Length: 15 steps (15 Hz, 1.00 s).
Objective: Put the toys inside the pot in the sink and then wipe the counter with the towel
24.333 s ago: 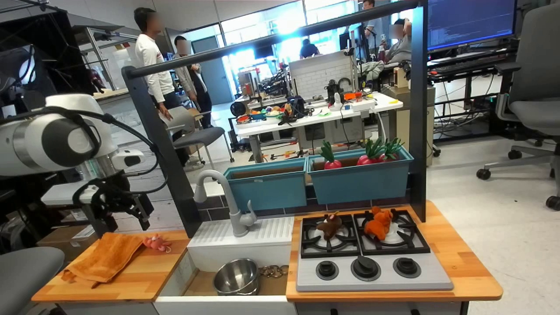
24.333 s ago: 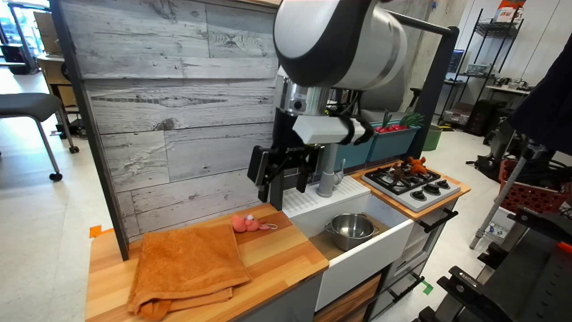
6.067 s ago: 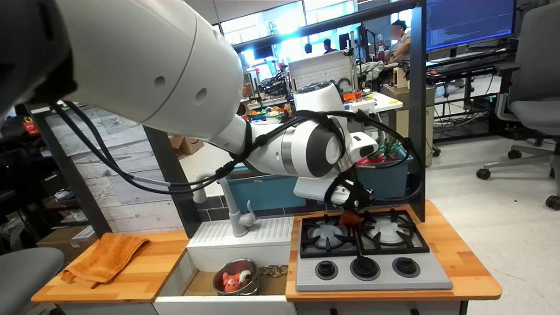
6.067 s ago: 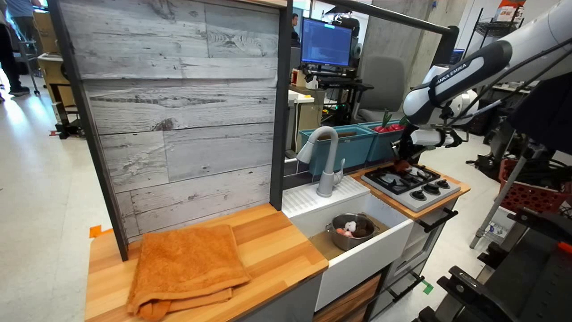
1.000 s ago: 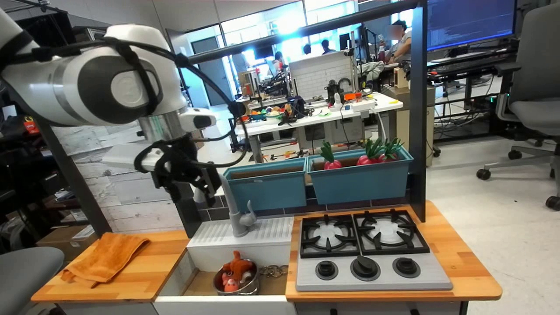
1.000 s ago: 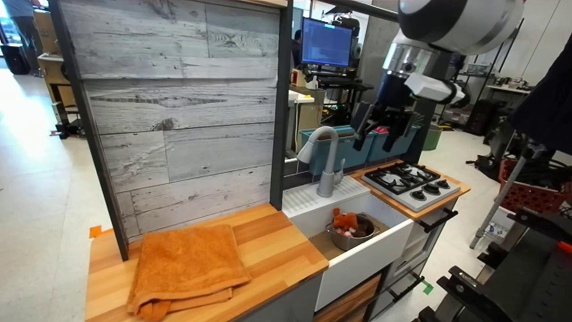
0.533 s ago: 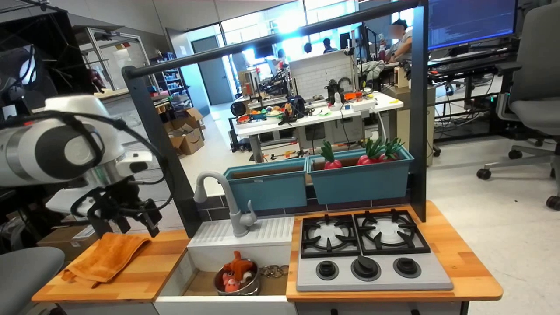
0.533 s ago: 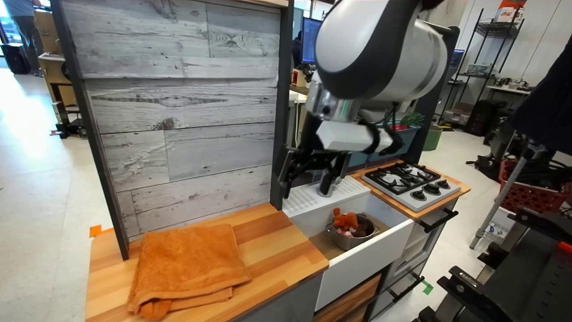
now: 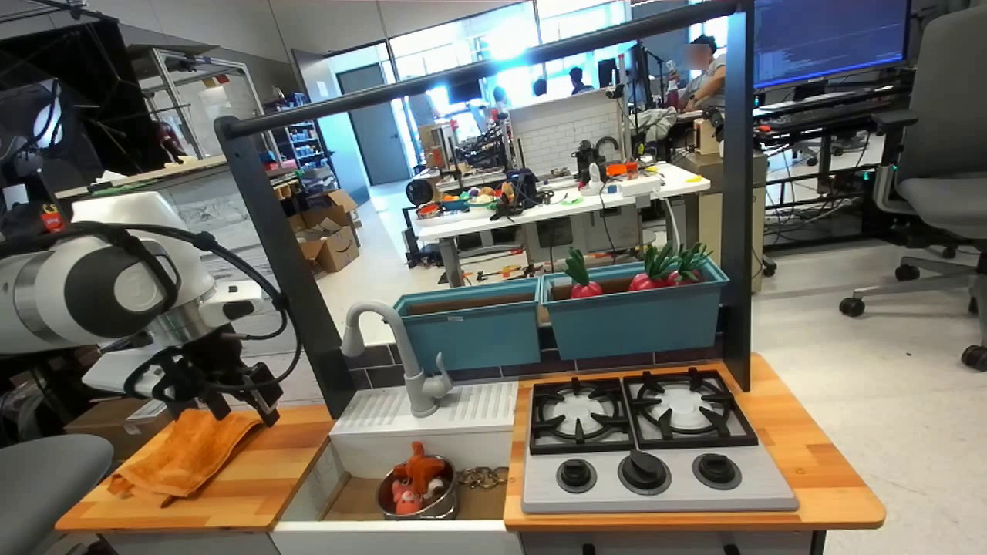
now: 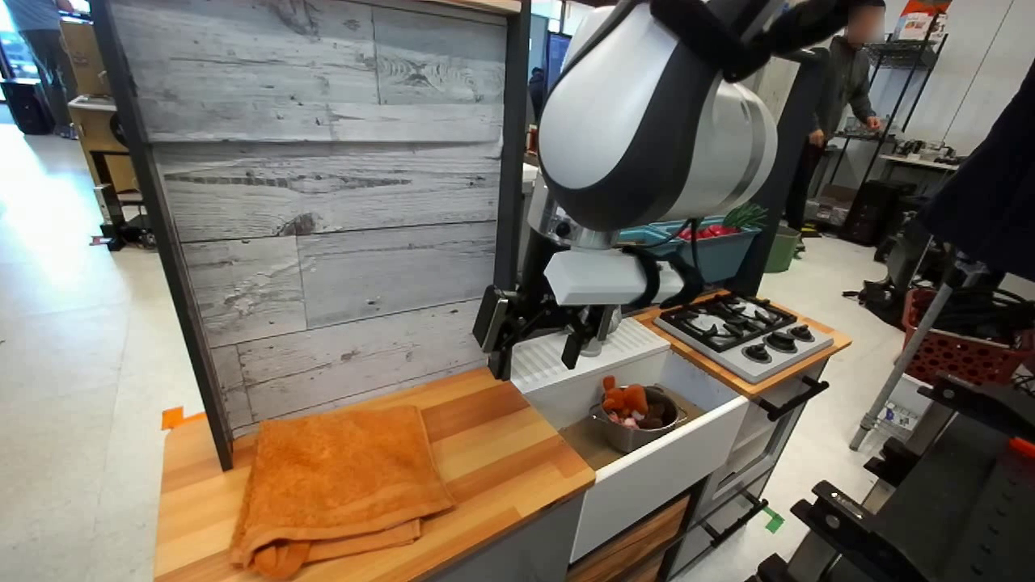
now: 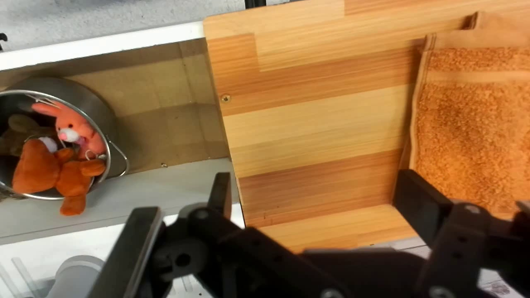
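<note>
With the black two-fingered gripper (image 10: 535, 369), gapes wide and holds nothing; hangs above the light brown wooden counter (image 10: 517, 485), near the corner beside the white rectangular sink (image 10: 659, 478) and the pale grey wood-grain panel (image 10: 331, 267). Judging by the orange plush toy (image 11: 72, 180), the pink plush rabbit (image 11: 83, 128) and the brown plush toy (image 11: 20, 134) inside the round shiny steel pot (image 10: 623, 438) in the sink, looks done with the loading and due to turn to the orange terry towel (image 10: 340, 477), lying folded on the counter, apart from the jaws.

Could miss the towel by closing too high, given so flat a lie and so little to pinch. Could lift only the top layer and undo the fold by biting too shallowly near a loose edge. Could ram the jaws into the counter by dropping too far, or scrape the panel by descending too close to it. Could tip out the orange plush toy, sticking out past the pot's rim, by trailing the towel low over the sink during the wipe.

Faces the counter's front with the towel's hemmed, layered edge and a small loose flap; faces the sink with a side edge. Judged, not with certainty, to run its long axis from the panel toward that front, roughly crosswise to the jaws' closing line.
</note>
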{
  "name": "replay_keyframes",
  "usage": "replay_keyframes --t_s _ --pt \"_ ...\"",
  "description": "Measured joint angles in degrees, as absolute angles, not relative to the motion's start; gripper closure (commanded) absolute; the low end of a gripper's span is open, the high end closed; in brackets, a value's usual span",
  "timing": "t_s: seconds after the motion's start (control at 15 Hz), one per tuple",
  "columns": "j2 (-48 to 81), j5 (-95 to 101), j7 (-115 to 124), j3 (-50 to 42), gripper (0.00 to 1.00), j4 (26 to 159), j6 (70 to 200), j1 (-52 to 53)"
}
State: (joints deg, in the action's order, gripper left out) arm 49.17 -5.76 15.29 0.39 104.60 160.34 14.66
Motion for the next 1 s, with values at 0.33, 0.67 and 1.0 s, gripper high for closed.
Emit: replay_keyframes --t_s 0.33,0.67,1.0 --pt "49.3 -6.1 15.3 2.8 0.0 103.5 160.3 14.1" --pt "52.5 -5.5 20.0 1.8 0.0 94.3 153.7 20.9" --pt "63.6 -3.6 29.3 -1.3 0.0 80.7 148.0 29.1"
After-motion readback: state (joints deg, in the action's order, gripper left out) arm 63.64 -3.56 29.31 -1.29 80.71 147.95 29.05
